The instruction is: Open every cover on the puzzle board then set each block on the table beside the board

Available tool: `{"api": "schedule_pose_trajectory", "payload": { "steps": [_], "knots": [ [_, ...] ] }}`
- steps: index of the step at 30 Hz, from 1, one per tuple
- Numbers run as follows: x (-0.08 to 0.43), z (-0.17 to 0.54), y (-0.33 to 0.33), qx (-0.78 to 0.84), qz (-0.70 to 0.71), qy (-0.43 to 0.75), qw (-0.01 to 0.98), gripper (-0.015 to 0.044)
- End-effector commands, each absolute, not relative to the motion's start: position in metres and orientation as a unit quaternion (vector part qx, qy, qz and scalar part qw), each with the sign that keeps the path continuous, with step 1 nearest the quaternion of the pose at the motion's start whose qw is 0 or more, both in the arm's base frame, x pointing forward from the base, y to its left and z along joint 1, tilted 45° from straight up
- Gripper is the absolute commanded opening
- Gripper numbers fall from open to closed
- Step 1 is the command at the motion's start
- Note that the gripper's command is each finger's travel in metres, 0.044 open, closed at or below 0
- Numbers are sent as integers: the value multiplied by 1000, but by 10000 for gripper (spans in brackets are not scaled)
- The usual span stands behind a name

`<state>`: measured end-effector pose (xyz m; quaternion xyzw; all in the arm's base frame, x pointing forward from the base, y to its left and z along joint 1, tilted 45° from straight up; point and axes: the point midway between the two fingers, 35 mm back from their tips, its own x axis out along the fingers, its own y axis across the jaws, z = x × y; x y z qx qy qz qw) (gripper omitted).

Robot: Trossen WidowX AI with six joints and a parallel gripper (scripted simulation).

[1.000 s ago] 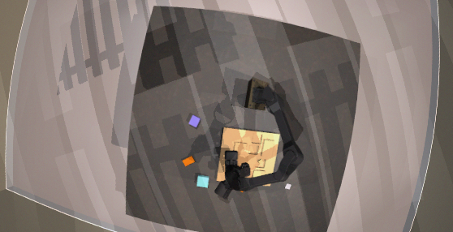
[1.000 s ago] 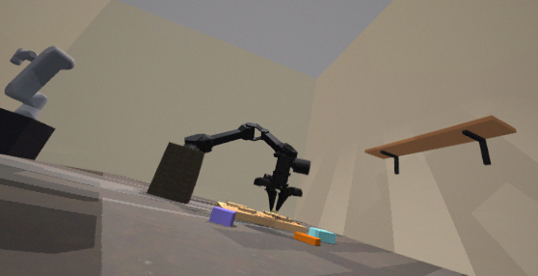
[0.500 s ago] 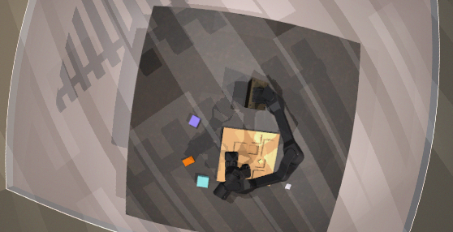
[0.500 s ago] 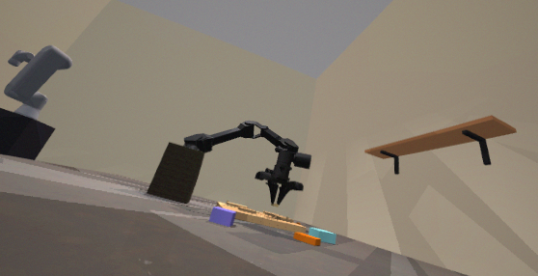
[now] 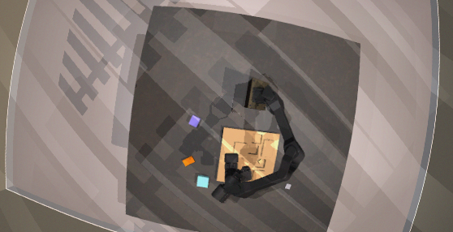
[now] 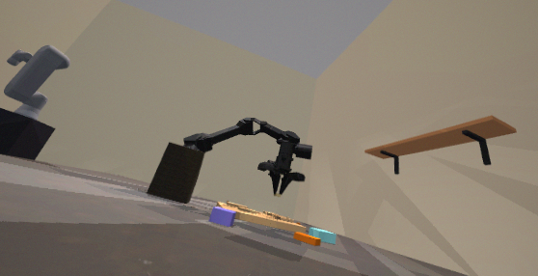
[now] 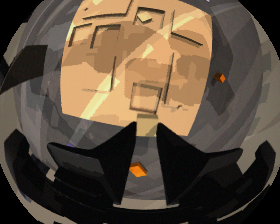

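The tan puzzle board (image 5: 226, 137) (image 6: 255, 217) (image 7: 78, 102) lies flat, with grooves, square outlines and covers hard to tell apart by colour. My gripper (image 6: 278, 193) (image 7: 147, 125) is shut on a small tan block (image 7: 147, 125), held above the board near one edge. A square recess (image 7: 145, 97) shows just beyond the fingertips. A small pale diamond-shaped piece (image 5: 261, 161) (image 7: 144, 17) sits inside an outlined well. On the table beside the board lie a purple block (image 5: 194, 121) (image 6: 223, 216), an orange block (image 5: 187, 161) (image 6: 307, 238) (image 7: 138, 169) and a cyan block (image 5: 203, 181) (image 6: 323, 235).
A small whitish cube (image 5: 287, 186) lies on the table beyond the board. Another small orange piece (image 7: 220, 78) lies off the board's right edge in the wrist view. The arm (image 5: 286, 129) curves round the board from its dark pedestal (image 6: 176, 173). A wall shelf (image 6: 443, 137) is at the right.
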<state>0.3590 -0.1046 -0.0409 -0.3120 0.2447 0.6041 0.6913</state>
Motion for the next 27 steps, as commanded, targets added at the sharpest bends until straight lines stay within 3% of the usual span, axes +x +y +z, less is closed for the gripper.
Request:
{"api": "schedule_pose_trajectory", "payload": {
  "steps": [1,27],
  "knots": [
    [354,-44,-112,-315,605,247,688,80],
    [291,-103,-168,-318,603,253,686,80]
  ]
}}
